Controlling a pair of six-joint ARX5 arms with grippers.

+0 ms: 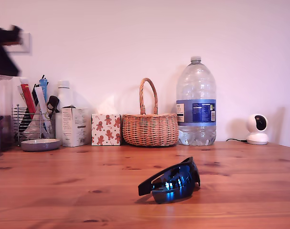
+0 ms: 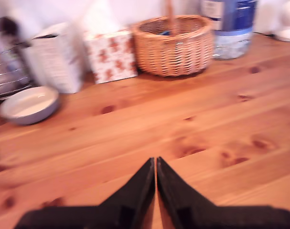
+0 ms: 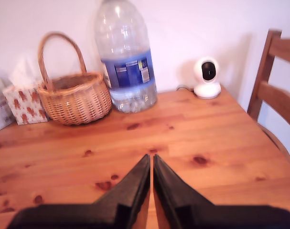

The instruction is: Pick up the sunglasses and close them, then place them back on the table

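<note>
A woven wicker basket with a tall hoop handle [image 1: 150, 128] stands at the back of the reddish-brown pine worktop [image 1: 63, 191]; in my first wrist view something small and blue shows inside it, too blurred to name. Just beside it, toward the exterior view's left, is a square tissue box printed with gingerbread figures [image 1: 106, 129], a white tissue rising from its top, then a white carton [image 1: 74, 126] with a white bottle [image 1: 64, 93] behind it. A wire rack [image 1: 31, 125] holds upright tubes and pens in red, blue and black, and a shallow grey bowl [image 1: 40, 144] sits in front of it; the bowl looks empty. On the basket's other side a large clear ribbed plastic water bottle with a blue label [image 1: 196, 102] stands, and a small round white camera [image 1: 256, 129] sits well apart near the exterior view's right.

The black wraparound sunglasses with a glossy blue mirrored lens [image 1: 173, 182] lie on the worktop toward the front, arms folded closed, well apart from the basket.

My first gripper [image 2: 155, 162] and my second gripper [image 3: 151, 158] each have their black wedge-shaped fingers pressed together, holding nothing, above bare knotty wood.
</note>
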